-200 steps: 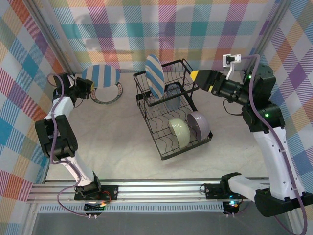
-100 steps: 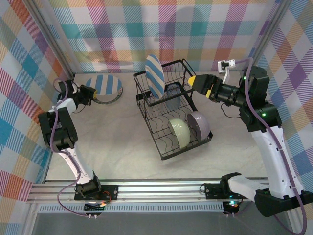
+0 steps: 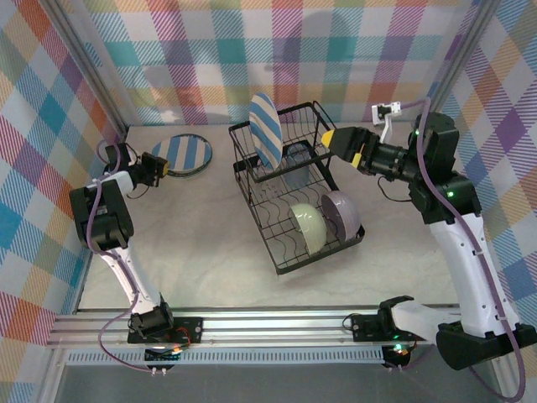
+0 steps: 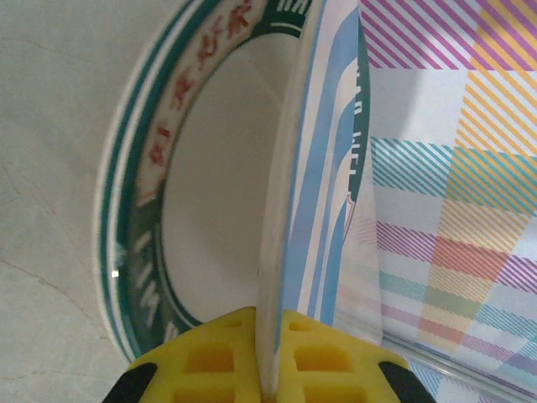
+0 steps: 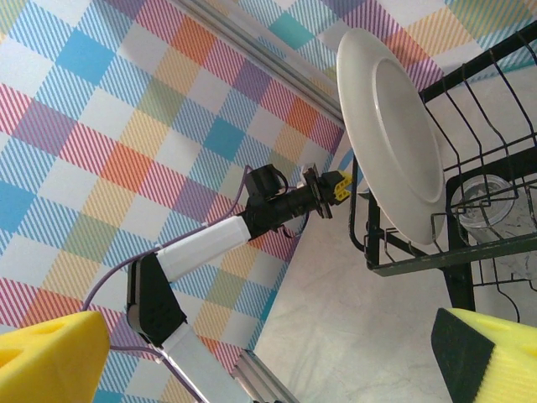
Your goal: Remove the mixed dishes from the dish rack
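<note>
The striped plate [image 4: 323,168] looks smooth, the dish rack [image 3: 270,210] matt (black wire).

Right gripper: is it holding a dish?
No. In the wrist view the right gripper has its jaws wide apart with nothing between them.

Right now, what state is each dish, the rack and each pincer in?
Blue-and-white striped round plate: tilted, gripped at its rim by left pincer.
Green-rimmed round plate: flat on table.
Second blue-striped plate: upright in black wire dish rack.
Pale green bowl: on edge, racked.
Lavender bowl: on edge, racked.
Grey-blue tumbler: inside rack.
Right pincer: open, empty.
</note>
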Available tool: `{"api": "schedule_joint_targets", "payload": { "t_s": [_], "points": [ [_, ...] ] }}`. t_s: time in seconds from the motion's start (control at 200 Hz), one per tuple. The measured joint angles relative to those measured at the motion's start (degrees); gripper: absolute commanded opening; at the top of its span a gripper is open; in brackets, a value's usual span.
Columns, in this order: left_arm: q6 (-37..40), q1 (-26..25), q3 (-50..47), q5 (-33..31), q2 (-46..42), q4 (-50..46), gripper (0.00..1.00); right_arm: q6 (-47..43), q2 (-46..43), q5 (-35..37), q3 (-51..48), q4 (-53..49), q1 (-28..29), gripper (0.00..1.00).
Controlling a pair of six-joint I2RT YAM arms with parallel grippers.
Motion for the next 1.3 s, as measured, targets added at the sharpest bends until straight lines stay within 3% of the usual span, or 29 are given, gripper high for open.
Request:
{"api": "schedule_joint_targets", "payload": {
  "t_s": [0.305,0.6,1.095,1.3],
  "points": [
    [1.70,0.00,0.44,0.00,0.04,-1.18,0.44,0.02,0.31,0.52,-0.02,0.04,0.07,0.99],
    [5.11,-0.02,4.83,-1.57,0.04,-9.35,0.69,0.00,0.81,1.40,-0.02,-0.02,0.44,0.99],
    [10.84,-3.08,16.76,-8.15,4.31,-26.45,0.91,-0.26,1.07,2.36,-0.02,-1.33,0.61,0.99],
    [12.39,-5.75,21.99,-10.34,6.82,-32.72,0.94,-2.51,1.07,3.72,0.04,-3.26,1.25,0.99]
  ]
}}
